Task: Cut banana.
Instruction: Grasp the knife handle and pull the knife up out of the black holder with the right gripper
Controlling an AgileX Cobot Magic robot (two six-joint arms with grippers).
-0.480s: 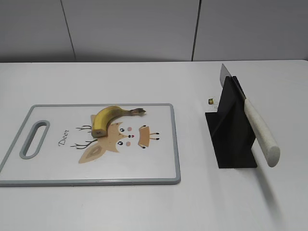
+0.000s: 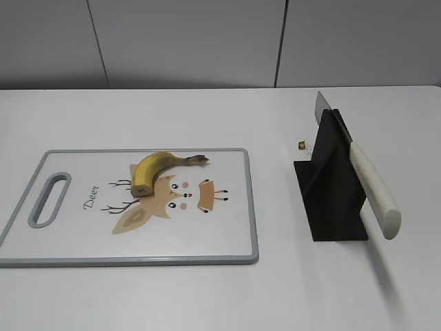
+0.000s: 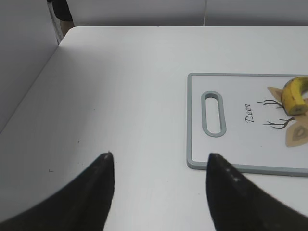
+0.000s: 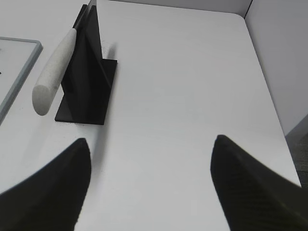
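Lettering on the cutting board [image 2: 227, 227] reads "Deer" in dark script, set beside the slot handle [image 2: 49, 198] and next to a cartoon deer face [image 2: 176, 200] with antlers; no other writing can be made out. The banana [image 2: 157, 169] lies on the board's far half, above the deer face, its long axis running roughly along the board's long side with a curve: the dark stem points toward the knife stand [image 2: 331, 193], and the blunt cut end turns down toward the near edge. From the left gripper [image 3: 159, 166], whose jaws stand wide apart and hold nothing, the board lies ahead and to the right of the right jaw, and only the banana's yellow end [image 3: 294, 95] shows at the far right of that view, well apart from the fingertips [image 3: 107, 161]. The right gripper [image 4: 151, 151] also has its jaws spread open and empty above the white table [image 4: 183, 72]; the black stand is ahead and beyond the left jaw, with the knife [image 2: 368, 186] resting in it at a slant, pale handle [image 4: 53, 72] pointing back toward that jaw and blade [image 2: 321, 105] rising at the far end. A small brown object [image 2: 302, 145] sits on the table just beside the stand, too small to identify.
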